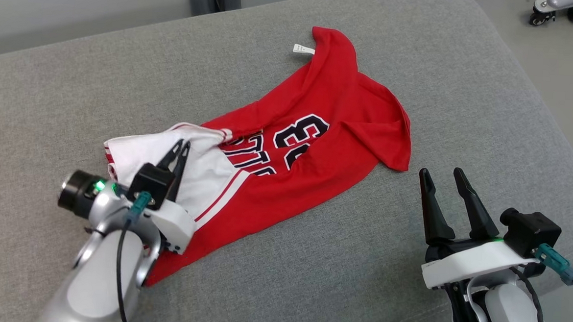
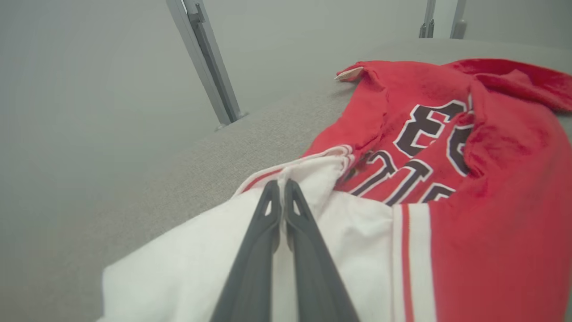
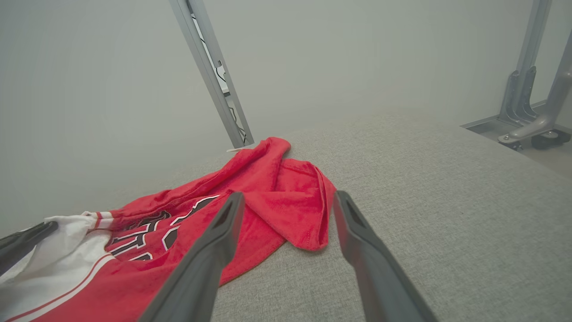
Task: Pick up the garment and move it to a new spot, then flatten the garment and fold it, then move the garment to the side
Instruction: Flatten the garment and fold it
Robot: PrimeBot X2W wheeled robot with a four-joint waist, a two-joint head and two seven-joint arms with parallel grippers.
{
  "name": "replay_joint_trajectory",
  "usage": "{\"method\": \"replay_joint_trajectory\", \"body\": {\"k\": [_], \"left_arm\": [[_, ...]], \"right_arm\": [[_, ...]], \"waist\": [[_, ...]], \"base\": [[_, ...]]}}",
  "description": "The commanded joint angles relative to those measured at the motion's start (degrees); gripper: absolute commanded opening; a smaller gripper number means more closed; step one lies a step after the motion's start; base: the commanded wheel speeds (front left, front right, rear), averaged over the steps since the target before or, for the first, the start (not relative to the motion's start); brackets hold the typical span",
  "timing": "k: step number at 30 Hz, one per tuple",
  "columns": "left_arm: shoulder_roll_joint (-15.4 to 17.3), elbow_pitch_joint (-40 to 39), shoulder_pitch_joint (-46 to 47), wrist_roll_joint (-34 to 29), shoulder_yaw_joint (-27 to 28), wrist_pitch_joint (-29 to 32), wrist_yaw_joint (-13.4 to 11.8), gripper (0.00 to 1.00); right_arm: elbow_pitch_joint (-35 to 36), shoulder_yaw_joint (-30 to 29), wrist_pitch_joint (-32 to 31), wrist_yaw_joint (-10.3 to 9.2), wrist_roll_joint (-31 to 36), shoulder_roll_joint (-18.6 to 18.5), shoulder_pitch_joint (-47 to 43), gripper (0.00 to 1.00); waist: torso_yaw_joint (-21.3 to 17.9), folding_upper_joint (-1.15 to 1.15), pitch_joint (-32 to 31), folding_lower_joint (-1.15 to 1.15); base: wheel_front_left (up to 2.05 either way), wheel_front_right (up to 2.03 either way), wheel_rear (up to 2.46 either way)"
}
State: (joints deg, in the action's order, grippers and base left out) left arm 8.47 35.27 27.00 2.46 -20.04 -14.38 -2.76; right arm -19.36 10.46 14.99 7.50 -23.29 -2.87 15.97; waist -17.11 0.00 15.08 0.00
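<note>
Red-and-white garment (image 1: 327, 129) crumpled on grey cushion (image 1: 466, 92), white end at tips of left gripper (image 1: 183, 145), red body running ahead and to its right. Clamped shut on a white fold, seemingly pinching it. Right gripper (image 1: 441, 172) spread wide, empty, garment just ahead to its left. Pick-up step in hand; next calls for a brief pull to spread the cloth.

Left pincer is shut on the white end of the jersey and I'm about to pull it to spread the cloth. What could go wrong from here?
1. The left pincer seems to pinch only a thin ridge at the white end of the garment; it may slip out on pulling.
2. The right pincer stands open, off the cloth, so a one-sided pull would likely drag and bunch the crumpled red part on the grey cushion.
</note>
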Motion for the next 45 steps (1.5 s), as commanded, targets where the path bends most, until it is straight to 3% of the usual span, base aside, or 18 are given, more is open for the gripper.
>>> {"method": "replay_joint_trajectory", "body": {"k": [1,4,12,18,19,20,24,27,31,38,45], "left_arm": [[1.06,-0.31,1.72,-0.47,0.09,0.45,0.33,0.0],[4.25,-1.08,5.99,-2.2,-0.57,2.96,1.8,0.0],[13.54,-0.91,21.72,-6.7,-3.86,13.78,8.52,0.0],[19.03,3.74,30.51,-6.62,-7.1,19.31,10.17,0.0],[19.73,4.62,31.73,-6.71,-7.56,19.83,10.12,0.32],[20.11,5.54,32.88,-6.44,-7.93,20.2,10.15,1.0],[21.03,8.95,35.96,-5.91,-8.42,19.59,9.93,1.0],[19.96,10.73,38.21,-5.53,-7.08,16.48,6.12,1.0],[17.78,11.22,37.56,-3.29,-5.63,11.93,4.02,1.0],[12.18,8.85,29.93,4.43,-1.47,3.08,1.88,1.0],[8.44,1.6,18.76,10.3,1.66,0.1,0.55,1.0]], "right_arm": [[0.26,0.03,0.3,-0.02,-0.62,-0.16,0.8,1.0],[0.87,0.5,0.3,-0.02,-1.21,-0.15,1.36,1.0],[2.18,2.82,0.3,-0.02,-4.75,-0.19,3.36,1.0],[2.86,4.88,0.3,-0.02,-7.71,-0.18,4.43,1.0],[2.94,5.15,0.3,-0.02,-7.93,-0.18,4.52,1.0],[3.0,5.36,0.3,-0.02,-8.1,-0.16,4.55,1.0],[2.9,5.24,0.3,-0.02,-8.25,-0.16,4.37,1.0],[2.56,4.89,0.3,-0.02,-7.14,-0.18,4.83,1.0],[2.37,4.53,0.3,-0.02,-5.91,-0.19,4.54,1.0],[2.26,2.1,0.3,-0.02,-2.86,-0.19,2.99,1.0],[2.44,-0.27,0.3,-0.02,0.14,-0.21,1.62,1.0]], "waist": [[-0.04,0.0,0.4,0.0],[-0.47,0.0,1.9,0.0],[-3.73,0.0,7.03,0.0],[-7.06,0.0,10.1,0.0],[-7.4,0.0,10.39,0.0],[-7.65,0.0,10.62,0.0],[-7.67,0.0,10.86,0.0],[-6.43,0.0,9.92,0.0],[-4.38,0.0,7.93,0.0],[1.15,0.0,2.99,0.0],[6.31,0.0,-1.15,0.0]], "base": [[0.0,0.0,0.0],[0.0,0.0,0.0],[0.0,0.0,0.0],[0.0,0.0,0.0],[0.0,0.0,0.0],[0.0,0.0,0.0],[0.0,0.0,0.0],[0.0,0.0,0.0],[0.0,0.0,0.0],[0.0,0.0,0.0],[0.0,0.0,0.0]]}}
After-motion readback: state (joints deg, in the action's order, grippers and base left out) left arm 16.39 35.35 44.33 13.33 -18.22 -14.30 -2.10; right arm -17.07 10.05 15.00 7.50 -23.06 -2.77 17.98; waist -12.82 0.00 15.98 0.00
